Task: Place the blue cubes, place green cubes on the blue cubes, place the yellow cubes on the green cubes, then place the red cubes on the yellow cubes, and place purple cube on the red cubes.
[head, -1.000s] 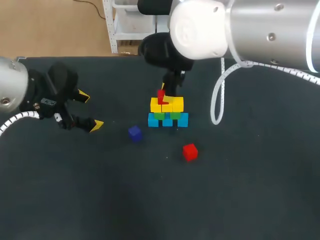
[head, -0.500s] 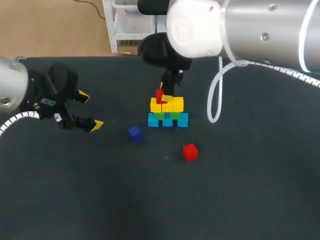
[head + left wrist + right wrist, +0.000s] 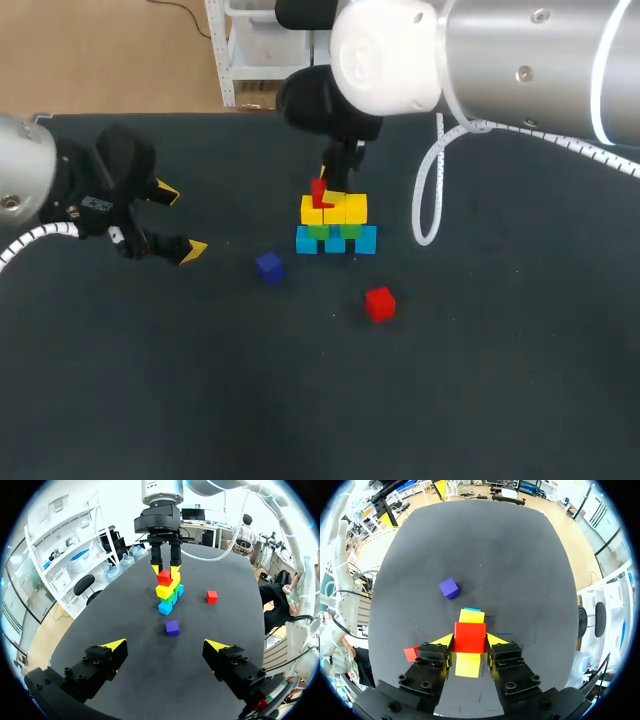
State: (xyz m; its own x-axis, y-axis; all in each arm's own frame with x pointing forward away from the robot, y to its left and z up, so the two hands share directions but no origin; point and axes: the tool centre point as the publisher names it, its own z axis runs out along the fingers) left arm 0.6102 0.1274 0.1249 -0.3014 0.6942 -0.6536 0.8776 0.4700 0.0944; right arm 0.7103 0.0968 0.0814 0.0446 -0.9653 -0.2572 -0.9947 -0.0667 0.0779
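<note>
The stack is seen near the middle of the table (image 3: 520, 400), well apart from every edge. A broad stretch of dark surface is seen between the stack and the left gripper (image 3: 180, 221), with only the purple cube (image 3: 269, 265) lying in it, nearer the stack. A second red cube (image 3: 379, 303) lies alone on the near side of the stack, apart from it and from the purple cube.

The right gripper (image 3: 469, 639) is held over the stack, pointing down, and its jaws are clamped from two sides on a red cube (image 3: 469, 636). This cube is held at the left end of the row of yellow cubes (image 3: 335, 210); whether it already rests on them cannot be told. The left gripper is held well above the left part of the table with its jaws wide apart, and nothing is held or touched by them.

Below the yellow cubes, the green cubes (image 3: 335, 231) are seen, and under those the blue cubes (image 3: 336, 241) are set in a row on the table. The surface is a dark, matte sheet.
</note>
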